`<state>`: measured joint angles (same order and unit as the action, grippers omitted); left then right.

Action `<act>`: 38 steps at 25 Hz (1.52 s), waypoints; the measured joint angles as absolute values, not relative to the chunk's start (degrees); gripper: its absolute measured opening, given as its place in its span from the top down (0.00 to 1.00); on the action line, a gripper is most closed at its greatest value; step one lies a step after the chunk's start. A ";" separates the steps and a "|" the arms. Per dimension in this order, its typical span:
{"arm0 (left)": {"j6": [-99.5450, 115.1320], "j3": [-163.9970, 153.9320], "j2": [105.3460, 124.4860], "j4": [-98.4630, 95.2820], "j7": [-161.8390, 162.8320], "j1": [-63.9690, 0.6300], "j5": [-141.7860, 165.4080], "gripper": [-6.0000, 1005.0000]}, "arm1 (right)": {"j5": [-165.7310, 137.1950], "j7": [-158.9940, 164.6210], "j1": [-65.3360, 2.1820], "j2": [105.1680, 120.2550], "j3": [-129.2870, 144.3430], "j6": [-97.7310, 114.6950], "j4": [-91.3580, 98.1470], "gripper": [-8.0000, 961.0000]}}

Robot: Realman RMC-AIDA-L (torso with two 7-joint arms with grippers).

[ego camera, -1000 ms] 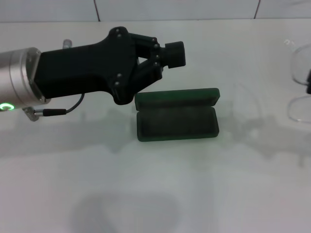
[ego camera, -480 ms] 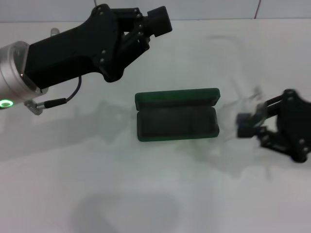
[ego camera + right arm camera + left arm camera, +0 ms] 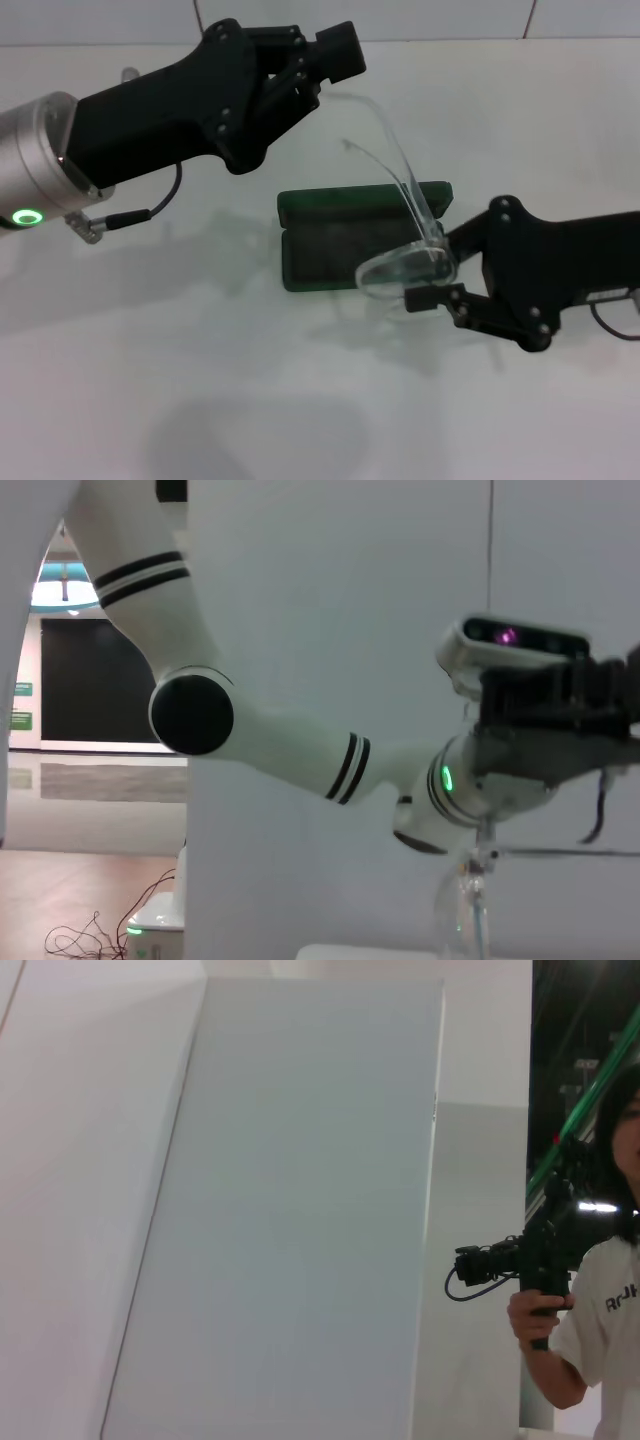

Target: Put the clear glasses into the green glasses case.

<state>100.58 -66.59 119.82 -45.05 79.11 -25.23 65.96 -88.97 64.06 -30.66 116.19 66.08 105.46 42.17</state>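
The green glasses case (image 3: 335,250) lies open in the middle of the white table, its lid (image 3: 340,203) folded back on the far side. My right gripper (image 3: 428,275) reaches in from the right and is shut on the clear glasses (image 3: 398,268). It holds them at one lens, just above the case's right front corner. Their thin arms curve up and back over the lid. The glasses (image 3: 468,905) show faintly in the right wrist view. My left gripper (image 3: 338,50) hovers beyond the case's far left, shut and holding nothing.
The white table (image 3: 200,380) ends at a tiled wall behind. The left arm's silver wrist (image 3: 40,160) carries a green light and a dangling cable. The left wrist view shows only white panels and a person (image 3: 600,1300) holding a camera.
My right arm has swept in from the right edge, carrying the clear glasses to the case's right end. The left gripper rose from beside the lid and has held about still since.
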 joint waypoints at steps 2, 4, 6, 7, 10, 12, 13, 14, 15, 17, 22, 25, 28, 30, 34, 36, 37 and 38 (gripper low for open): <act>100.60 -66.70 119.81 -44.64 79.11 -25.33 65.96 0.97 | -87.93 63.10 -31.39 116.19 66.55 105.19 41.85 0.87; 100.61 -67.13 119.78 -43.98 79.08 -25.45 65.96 0.97 | -87.19 62.53 -31.94 116.19 66.98 104.71 41.71 0.87; 100.63 -67.66 119.74 -43.62 79.05 -25.48 65.95 0.97 | -86.19 62.11 -32.40 116.19 67.78 103.80 41.60 0.87; 100.63 -67.88 119.74 -43.57 79.04 -25.49 65.97 0.97 | -85.62 61.80 -32.58 116.19 68.28 103.45 41.57 0.87; 100.64 -68.65 119.74 -43.47 79.04 -25.52 66.32 0.97 | -83.67 60.55 -33.04 116.19 70.19 102.60 41.53 0.87; 100.64 -69.27 119.69 -43.30 79.04 -25.55 66.43 0.97 | -82.28 59.87 -33.35 116.19 71.71 102.05 41.50 0.87; 100.64 -69.44 119.65 -43.12 79.04 -25.58 66.47 0.97 | -81.83 59.77 -33.56 116.19 72.17 101.81 41.48 0.87; 100.64 -69.56 119.61 -42.91 79.07 -25.60 66.52 0.97 | -81.54 59.73 -33.75 116.19 72.46 101.67 41.47 0.87; 100.64 -69.60 119.59 -42.64 79.12 -25.63 66.57 0.97 | -81.41 59.70 -33.93 116.19 72.70 101.57 41.45 0.87; 100.64 -69.65 119.56 -42.15 79.26 -25.73 66.62 0.97 | -81.19 59.68 -34.21 116.19 73.09 101.42 41.40 0.87; 100.63 -70.38 119.55 -41.31 79.24 -25.99 66.88 0.97 | -80.89 59.67 -34.39 116.19 73.50 100.84 41.39 0.87; 100.65 -70.47 119.56 -40.79 79.23 -26.05 67.12 0.97 | -80.53 59.63 -34.39 116.19 73.57 100.83 41.39 0.87; 101.58 -70.49 119.43 -39.94 79.22 -26.24 67.26 0.97 | -79.64 59.27 -34.14 116.19 73.59 100.84 41.39 0.87; 102.30 -70.49 119.35 -39.39 79.11 -26.47 67.33 0.97 | -79.24 58.96 -34.02 116.19 73.59 100.86 41.39 0.86; 102.69 -70.48 119.31 -39.09 79.03 -26.78 68.25 0.97 | -79.15 58.91 -33.96 116.19 73.61 101.06 41.40 0.86; 102.72 -70.47 119.31 -39.04 79.05 -26.81 68.60 0.97 | -79.09 58.90 -33.93 116.19 73.63 101.12 41.39 0.86; 102.73 -70.47 119.32 -39.03 79.10 -26.81 68.66 0.97 | -79.04 58.90 -33.92 116.19 73.64 101.13 41.39 0.87; 102.75 -70.47 119.32 -39.02 79.19 -26.81 68.72 0.97 | -78.93 58.90 -33.89 116.19 73.66 101.15 41.39 0.87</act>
